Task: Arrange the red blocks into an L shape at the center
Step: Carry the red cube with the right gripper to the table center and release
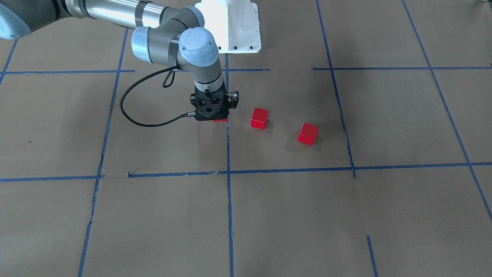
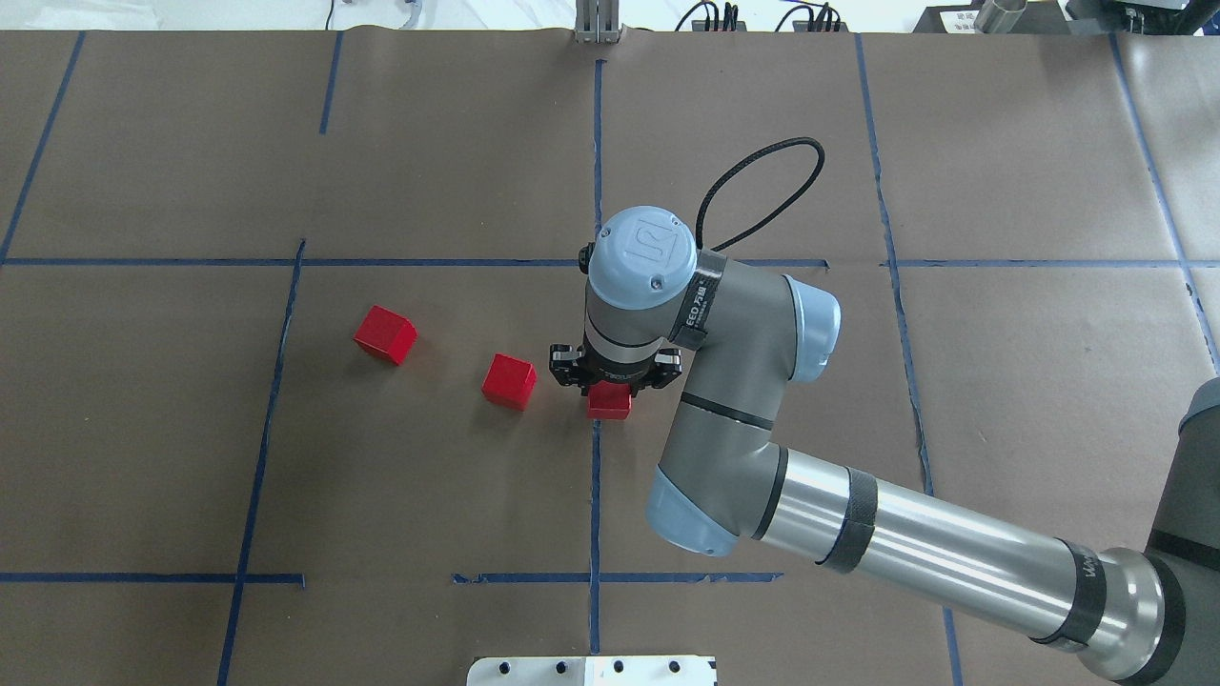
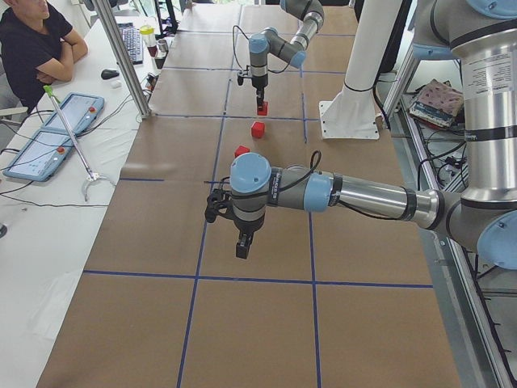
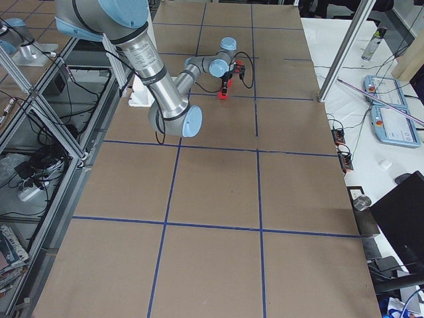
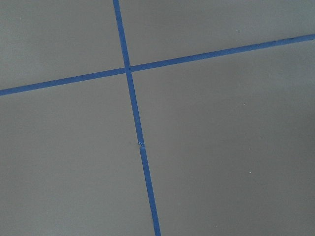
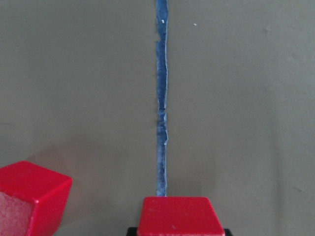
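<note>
Three red blocks lie around the centre. One red block [image 2: 610, 402] sits between the fingers of my right gripper [image 2: 615, 383], low over the middle blue tape line [image 2: 596, 495]. It fills the bottom of the right wrist view [image 6: 179, 217] and peeks out under the gripper in the front view [image 1: 220, 120]. The second block [image 2: 509, 381] [image 1: 259, 117] stands just beside it and shows in the right wrist view [image 6: 32, 204]. The third [image 2: 385, 334] [image 1: 308, 133] is further towards my left side. My left gripper [image 3: 242, 247] hangs over bare paper far from the blocks. I cannot tell if it is open or shut.
Blue tape lines form a grid on the brown paper [image 2: 429, 495]. The white robot base [image 1: 234, 27] stands at the table's near edge. A black cable [image 1: 127, 111] loops from my right wrist. A person [image 3: 32, 40] sits at a side table with control tablets.
</note>
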